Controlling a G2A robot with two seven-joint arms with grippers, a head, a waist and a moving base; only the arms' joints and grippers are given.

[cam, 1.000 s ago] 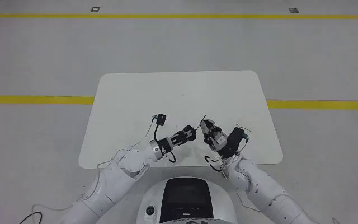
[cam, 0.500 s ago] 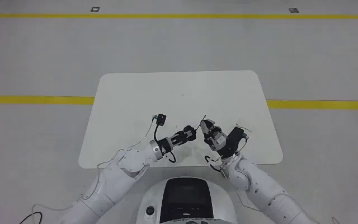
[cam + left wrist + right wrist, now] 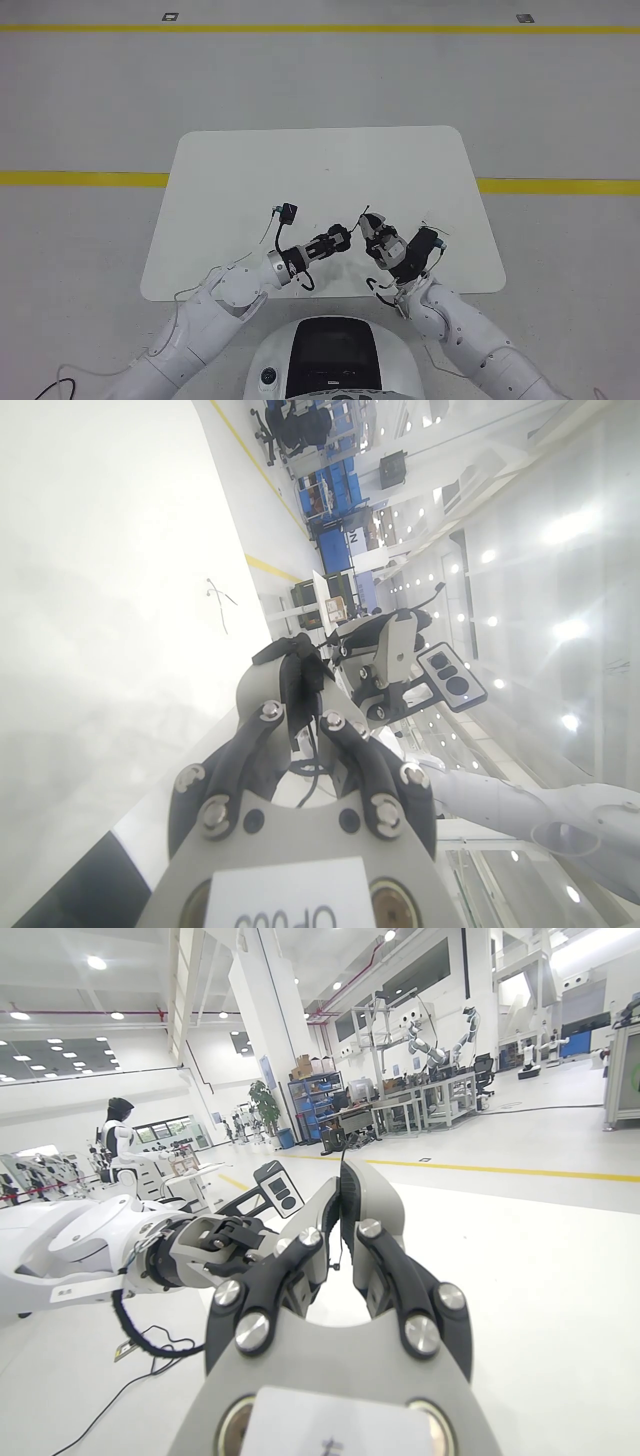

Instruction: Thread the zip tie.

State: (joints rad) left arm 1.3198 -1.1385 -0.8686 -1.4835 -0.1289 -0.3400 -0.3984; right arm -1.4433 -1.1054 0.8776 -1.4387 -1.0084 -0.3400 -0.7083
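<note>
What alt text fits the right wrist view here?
The right tool is shut on a thin black zip tie whose tip pokes out above it. The left arm sits close beside it, over a white table.

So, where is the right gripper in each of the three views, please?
Top view: right gripper over the white table, facing the left gripper.
Left wrist view: right gripper just beyond the left gripper.
Right wrist view: right gripper up close, shut on the zip tie.
Shared landmark: the white table.
</note>
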